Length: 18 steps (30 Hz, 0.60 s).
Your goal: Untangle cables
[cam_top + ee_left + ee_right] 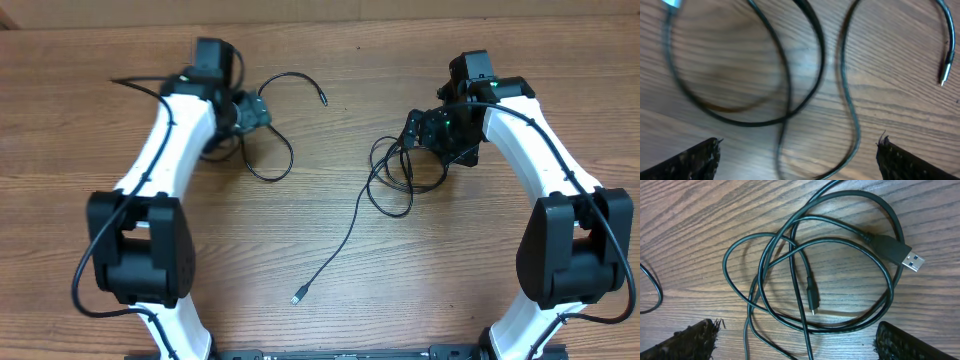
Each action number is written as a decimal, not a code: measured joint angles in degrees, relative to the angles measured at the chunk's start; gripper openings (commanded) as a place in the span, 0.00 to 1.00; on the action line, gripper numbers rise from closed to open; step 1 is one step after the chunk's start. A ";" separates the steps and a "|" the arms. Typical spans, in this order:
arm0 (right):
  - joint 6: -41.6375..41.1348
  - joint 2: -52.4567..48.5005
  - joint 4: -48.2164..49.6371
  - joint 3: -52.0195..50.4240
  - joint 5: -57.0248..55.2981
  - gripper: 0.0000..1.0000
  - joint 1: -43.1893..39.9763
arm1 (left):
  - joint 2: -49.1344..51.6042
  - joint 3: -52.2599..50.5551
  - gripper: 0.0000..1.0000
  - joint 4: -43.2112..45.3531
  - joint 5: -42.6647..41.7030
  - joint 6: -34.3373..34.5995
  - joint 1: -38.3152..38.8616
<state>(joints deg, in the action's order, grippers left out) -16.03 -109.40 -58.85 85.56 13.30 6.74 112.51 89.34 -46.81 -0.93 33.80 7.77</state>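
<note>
Wood-grain surface (330, 50) runs edge to edge. The left gripper (800, 155) hangs with its jaws spread and empty over a looped cable (847, 97) at ten o'clock. The right gripper (795, 340), equally wide and empty, hovers over the knotted coil (875, 240) at two o'clock. Separation looks partly done. The next move calls for pinching one coil strand and drawing it toward six o'clock, where there is open room beside the trailing plug (298, 297).

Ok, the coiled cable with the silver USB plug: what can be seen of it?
The USB cable is a thin black rubbery-looking cord, lying flat in overlapping loops on the wooden table. One end is a black USB plug with a silver tip. A small plug lies inside the loops; whether it is the other end, I cannot tell.
</note>
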 measured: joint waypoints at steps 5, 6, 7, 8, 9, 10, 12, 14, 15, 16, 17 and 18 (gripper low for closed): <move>0.46 0.02 0.13 -0.02 0.00 1.00 0.00 | 0.22 -5.16 0.99 8.35 0.92 1.99 4.39; 0.50 0.02 0.11 -0.02 0.02 1.00 0.00 | 0.22 -5.97 1.00 8.72 2.10 2.21 5.27; 0.61 0.02 0.09 -0.02 0.00 1.00 0.00 | 0.22 -6.64 1.00 8.79 3.50 2.43 6.03; 0.68 0.02 0.04 -0.02 0.02 1.00 0.00 | 0.24 -7.19 0.99 8.72 5.14 2.75 6.82; 0.70 0.00 0.02 -0.02 -0.02 1.00 0.00 | 0.24 -7.58 1.00 8.57 6.71 3.08 7.50; 0.72 0.02 -0.09 -0.02 -0.11 1.00 0.00 | 0.24 -7.78 1.00 8.28 8.28 3.34 7.98; 0.87 0.00 -0.17 -0.02 -0.31 1.00 0.00 | 0.24 -7.89 0.99 8.13 10.80 3.34 8.17; 0.90 0.02 -0.09 -0.02 -0.46 1.00 0.00 | 0.24 -7.89 1.00 8.07 12.70 1.79 7.91; 0.92 0.02 -0.02 -0.02 -0.50 1.00 0.00 | 0.24 -7.89 0.99 8.07 13.64 0.76 7.85; 0.90 0.00 -0.02 -0.02 -0.63 1.00 0.00 | 0.24 -7.89 1.00 8.07 14.56 -0.13 7.85; 0.92 0.02 0.07 -0.02 -0.66 1.00 0.00 | 0.24 -7.89 1.00 8.09 15.56 -1.03 7.72; 0.92 0.02 0.09 -0.02 -0.66 1.00 0.00 | 0.24 -7.91 0.99 8.37 16.46 -2.01 7.56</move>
<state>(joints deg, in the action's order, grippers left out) -15.11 -109.38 -58.76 85.54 12.64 6.74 112.75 81.43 -38.44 15.53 31.79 15.33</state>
